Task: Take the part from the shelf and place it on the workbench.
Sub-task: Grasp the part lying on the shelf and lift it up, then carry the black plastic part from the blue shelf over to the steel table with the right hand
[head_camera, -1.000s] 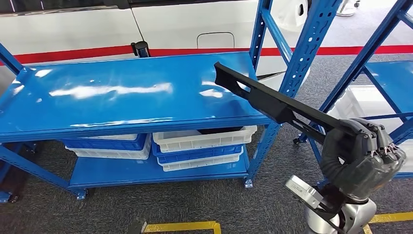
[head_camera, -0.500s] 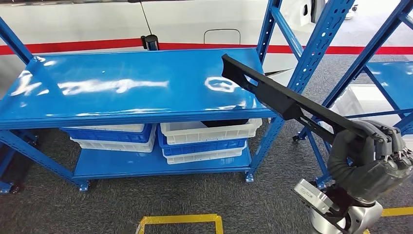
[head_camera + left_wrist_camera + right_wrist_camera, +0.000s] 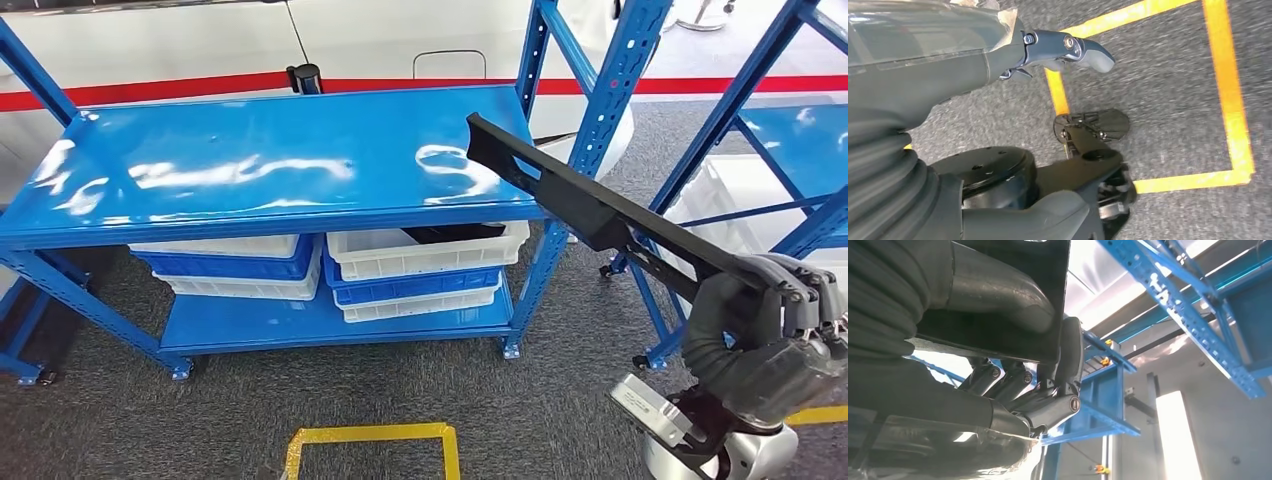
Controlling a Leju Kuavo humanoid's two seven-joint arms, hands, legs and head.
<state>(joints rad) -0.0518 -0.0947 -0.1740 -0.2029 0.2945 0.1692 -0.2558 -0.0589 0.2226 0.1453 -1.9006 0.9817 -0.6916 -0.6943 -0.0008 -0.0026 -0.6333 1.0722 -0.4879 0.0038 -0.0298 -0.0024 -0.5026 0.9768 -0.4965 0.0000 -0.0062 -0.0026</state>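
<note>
Gripping a long black part (image 3: 590,208) by its near end, the right hand (image 3: 765,330) is holding it low at the right of the head view, fingers wrapped closed around the bar. The part is slanting up and to the left — its far end is hanging above the right corner of the blue shelf top (image 3: 250,165), and whether it is touching that surface cannot be told. In the right wrist view the dark fingers (image 3: 1048,390) are curling under the flat black part (image 3: 1013,305), with blue rack posts (image 3: 1178,300) behind. Below the shelf top, white and blue bins (image 3: 415,270) are sitting stacked on the lower shelf. A white car body with a red stripe (image 3: 180,88) is standing behind the rack. The left hand (image 3: 1068,50) is hanging above grey carpet (image 3: 1168,100) marked with yellow tape (image 3: 1228,90) — nothing is showing in it, and the lie of its fingers cannot be told.
</note>
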